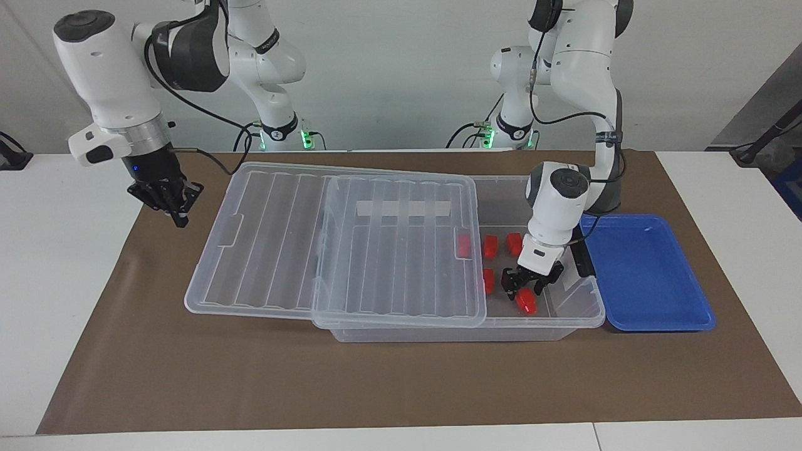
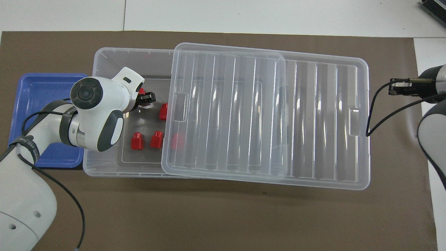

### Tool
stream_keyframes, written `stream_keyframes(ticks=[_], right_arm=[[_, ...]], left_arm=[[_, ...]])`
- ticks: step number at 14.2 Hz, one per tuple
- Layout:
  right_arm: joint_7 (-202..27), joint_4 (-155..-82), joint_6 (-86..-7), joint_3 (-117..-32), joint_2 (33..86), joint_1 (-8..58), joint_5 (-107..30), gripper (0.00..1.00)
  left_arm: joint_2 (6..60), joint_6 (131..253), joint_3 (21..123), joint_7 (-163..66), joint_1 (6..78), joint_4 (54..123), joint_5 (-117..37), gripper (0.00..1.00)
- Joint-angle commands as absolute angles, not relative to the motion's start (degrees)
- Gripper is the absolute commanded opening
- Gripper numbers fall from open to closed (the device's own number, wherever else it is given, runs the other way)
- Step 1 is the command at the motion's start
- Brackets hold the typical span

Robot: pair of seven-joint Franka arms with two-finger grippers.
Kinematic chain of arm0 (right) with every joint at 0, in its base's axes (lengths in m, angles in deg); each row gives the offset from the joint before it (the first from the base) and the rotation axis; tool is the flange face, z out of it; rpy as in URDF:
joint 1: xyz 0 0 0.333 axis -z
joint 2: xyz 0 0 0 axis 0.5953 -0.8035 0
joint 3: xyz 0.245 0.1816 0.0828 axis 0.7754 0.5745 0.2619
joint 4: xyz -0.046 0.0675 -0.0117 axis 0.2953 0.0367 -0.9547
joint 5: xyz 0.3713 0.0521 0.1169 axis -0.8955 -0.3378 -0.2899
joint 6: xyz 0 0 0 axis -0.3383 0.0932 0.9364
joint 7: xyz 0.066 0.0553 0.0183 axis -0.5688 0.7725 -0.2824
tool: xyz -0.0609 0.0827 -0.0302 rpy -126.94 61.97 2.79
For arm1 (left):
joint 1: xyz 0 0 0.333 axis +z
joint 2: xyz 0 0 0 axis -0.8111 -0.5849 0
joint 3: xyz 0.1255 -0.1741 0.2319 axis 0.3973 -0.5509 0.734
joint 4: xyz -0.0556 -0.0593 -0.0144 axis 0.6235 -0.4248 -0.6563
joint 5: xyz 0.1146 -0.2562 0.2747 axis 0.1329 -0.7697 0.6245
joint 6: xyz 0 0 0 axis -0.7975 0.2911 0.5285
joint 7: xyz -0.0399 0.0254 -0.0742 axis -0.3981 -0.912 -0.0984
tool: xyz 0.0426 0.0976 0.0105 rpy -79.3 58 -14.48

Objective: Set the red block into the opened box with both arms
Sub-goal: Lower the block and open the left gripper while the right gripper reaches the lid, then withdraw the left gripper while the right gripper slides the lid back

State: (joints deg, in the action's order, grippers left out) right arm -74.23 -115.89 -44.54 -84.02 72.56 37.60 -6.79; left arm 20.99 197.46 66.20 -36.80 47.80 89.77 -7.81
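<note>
Left gripper (image 1: 525,289) inside box (image 1: 576,310), fingers apart above red block (image 1: 527,304). Right gripper (image 1: 177,213) over mat beside lid (image 1: 338,244), fingers together.
</note>
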Motion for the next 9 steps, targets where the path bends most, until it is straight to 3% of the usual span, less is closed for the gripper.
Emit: stream_keyframes(ticks=[1,4,9], right_arm=[[-75.8,-115.6,-49.9,-84.1,68.9,38.2,-7.4,0.00],[-76.8,-113.7,-55.1,-85.2,63.8,38.3,-7.6,0.00],[-79.0,-112.1,-57.8,-85.4,59.4,38.4,-10.8,0.00]], left_arm=[[22.9,187.8,66.2,-35.4,47.4,84.8,-6.6,0.75],[26.1,179.5,65.9,-35.6,47.6,81.8,-7.1,0.75],[30.4,165.7,65.6,-36.2,47.6,75.6,-7.2,0.87]])
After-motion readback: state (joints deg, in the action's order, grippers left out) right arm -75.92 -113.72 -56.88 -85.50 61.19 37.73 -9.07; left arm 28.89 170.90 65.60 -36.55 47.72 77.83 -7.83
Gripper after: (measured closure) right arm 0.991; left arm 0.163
